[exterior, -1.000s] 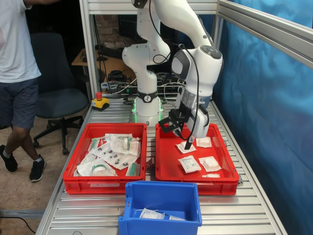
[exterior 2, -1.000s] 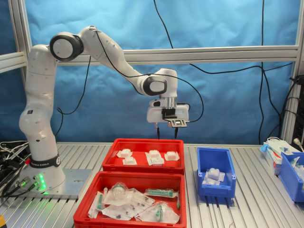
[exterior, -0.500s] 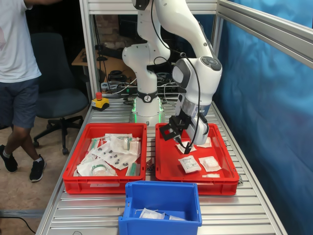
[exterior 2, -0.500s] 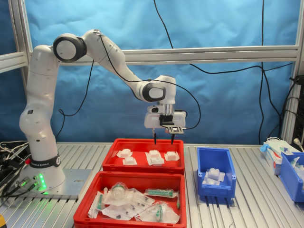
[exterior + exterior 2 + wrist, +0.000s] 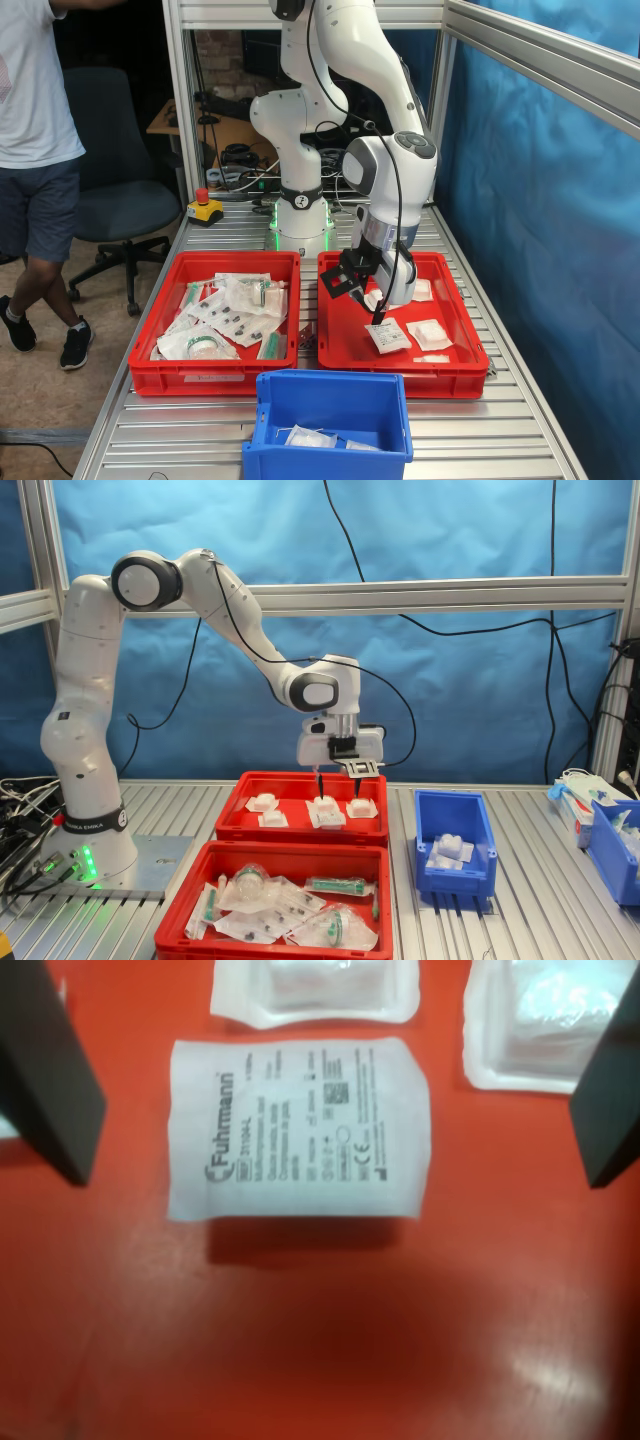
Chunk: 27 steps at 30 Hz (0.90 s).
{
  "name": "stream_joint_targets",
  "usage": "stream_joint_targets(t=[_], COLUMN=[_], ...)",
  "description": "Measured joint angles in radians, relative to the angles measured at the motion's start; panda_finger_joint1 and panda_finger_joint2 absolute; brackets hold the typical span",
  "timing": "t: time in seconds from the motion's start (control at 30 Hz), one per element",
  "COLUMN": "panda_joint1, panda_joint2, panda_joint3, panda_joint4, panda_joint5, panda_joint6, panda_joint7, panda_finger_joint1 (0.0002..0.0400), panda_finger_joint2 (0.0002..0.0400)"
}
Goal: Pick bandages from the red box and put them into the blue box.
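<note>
The red box (image 5: 400, 381) holds several bandages, flat white pouches. My gripper (image 5: 368, 306) is open and above them, with nothing held. In the wrist view one printed bandage (image 5: 300, 1125) lies flat on the red floor between the two dark fingers (image 5: 50, 1070), which stand apart on either side of it; two other pouches (image 5: 315, 990) lie just beyond. In the second exterior view the gripper (image 5: 337, 780) hangs just over the middle bandage (image 5: 325, 811) in the red box (image 5: 300, 833). The blue box (image 5: 330, 420) (image 5: 455, 855) has white pouches in it.
A second red crate (image 5: 215, 375) heaped with clear packets stands beside the red box. A person (image 5: 35, 150) and an office chair are at the first exterior view's left. More blue bins (image 5: 610, 845) sit at the second exterior view's right. Aluminium frame posts border the table.
The arm has come down and shifted toward the second exterior view's left, bringing the open gripper from above the red box to just over a pouch.
</note>
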Motion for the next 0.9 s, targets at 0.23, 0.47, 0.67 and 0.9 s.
stream_joint_targets(t=[0.23, 0.47, 0.67, 0.9], panda_joint1=[0.0, 0.0, 0.0, 0.0], panda_joint2=[0.001, 0.018, 0.048, 0.085], panda_joint3=[-0.012, -0.022, -0.031, -0.038], panda_joint4=[-0.032, -0.04, -0.041, -0.045], panda_joint5=[0.0, 0.0, 0.0, 0.0], panda_joint6=[0.053, 0.104, 0.141, 0.175], panda_joint7=[0.0, 0.0, 0.0, 0.0], panda_finger_joint1=[0.04, 0.04, 0.04, 0.04], panda_finger_joint2=[0.04, 0.04, 0.04, 0.04])
